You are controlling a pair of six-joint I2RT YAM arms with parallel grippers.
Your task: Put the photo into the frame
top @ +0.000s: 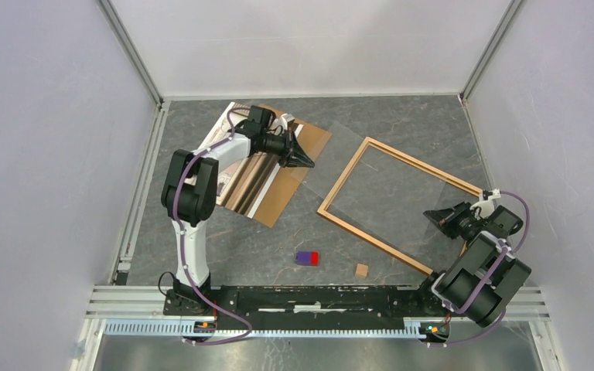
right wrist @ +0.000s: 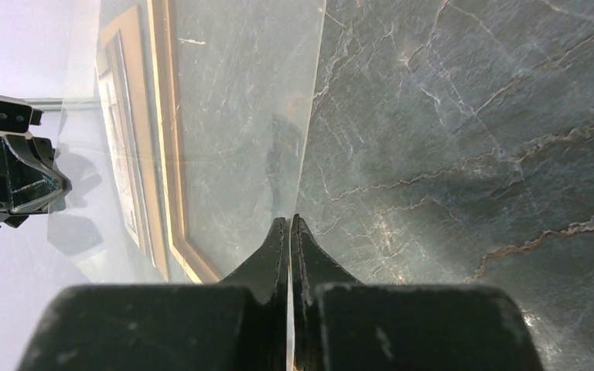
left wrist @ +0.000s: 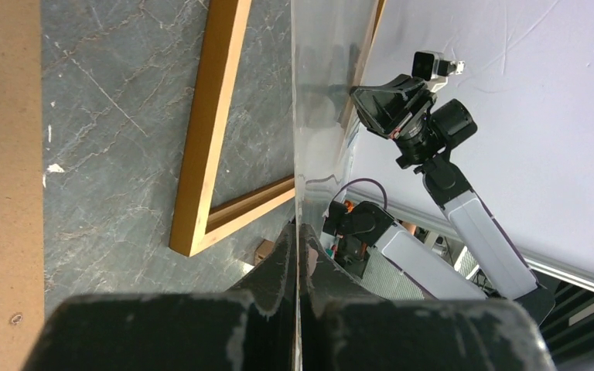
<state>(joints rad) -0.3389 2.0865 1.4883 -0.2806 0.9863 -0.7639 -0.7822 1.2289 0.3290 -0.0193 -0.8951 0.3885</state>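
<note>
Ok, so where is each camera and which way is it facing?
Top external: above and behind the arms, looking down on the table; shows both, with left gripper and right gripper.
Left wrist: on that wrist, facing along the clear sheet toward the right arm; own shut fingers show.
Right wrist: likewise, facing along the sheet toward the left gripper; own shut fingers show.
Both wrist views share the frame and sheet.

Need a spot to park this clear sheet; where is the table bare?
Bare: the back-right corner beyond the frame, and the near stretch between photo and purple block. Crowded: back-left, where photo and backing board lie.
</note>
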